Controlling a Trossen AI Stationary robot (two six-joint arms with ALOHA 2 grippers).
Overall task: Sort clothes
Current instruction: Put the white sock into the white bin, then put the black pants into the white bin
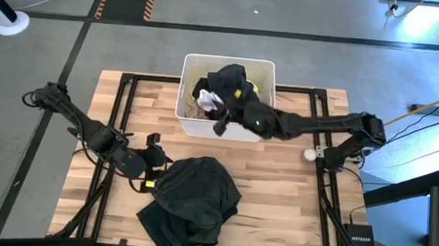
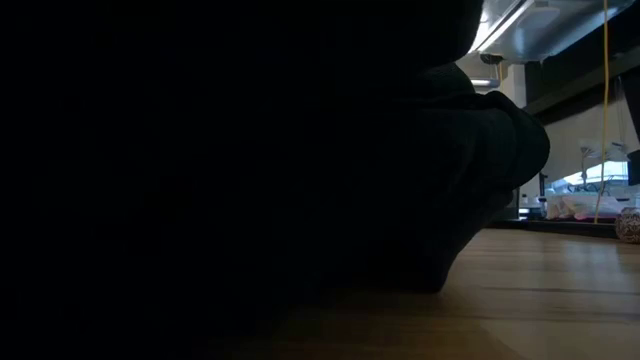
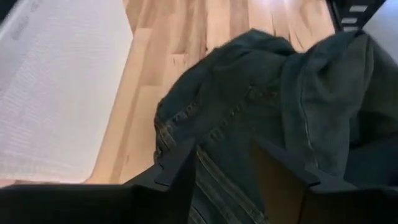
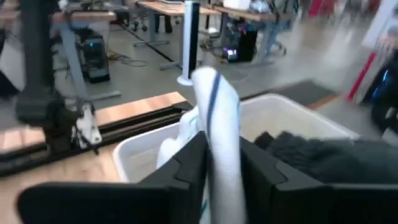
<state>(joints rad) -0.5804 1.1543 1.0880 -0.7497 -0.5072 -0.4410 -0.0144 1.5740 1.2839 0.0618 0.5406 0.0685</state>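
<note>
Wood table [image 1: 277, 189] w/ white bin [image 1: 192, 125] at its far edge; sorting underway, R arm releasing a sock into the bin.

R gripper [image 4: 222, 155] is over the bin, fingers opening on a white sock [image 4: 217, 112] w/ a blue stripe; in the high view it sits at the bin's near rim [image 1: 221, 125], w/ a black garment [image 1: 230, 81] and a bit of yellow inside. L gripper [image 3: 224, 168] hangs w/ fingers apart just over the denim [image 3: 249, 93], which lies in a dark heap [image 1: 195, 199] on the near-centre of the table. To do it well, I'd judge: open the fingers wide and let the sock fall well inside the rim, then lift the empty gripper clear of the bin. Keep L arm parked so the two don't cross. Low view is blocked by dark cloth.
</note>
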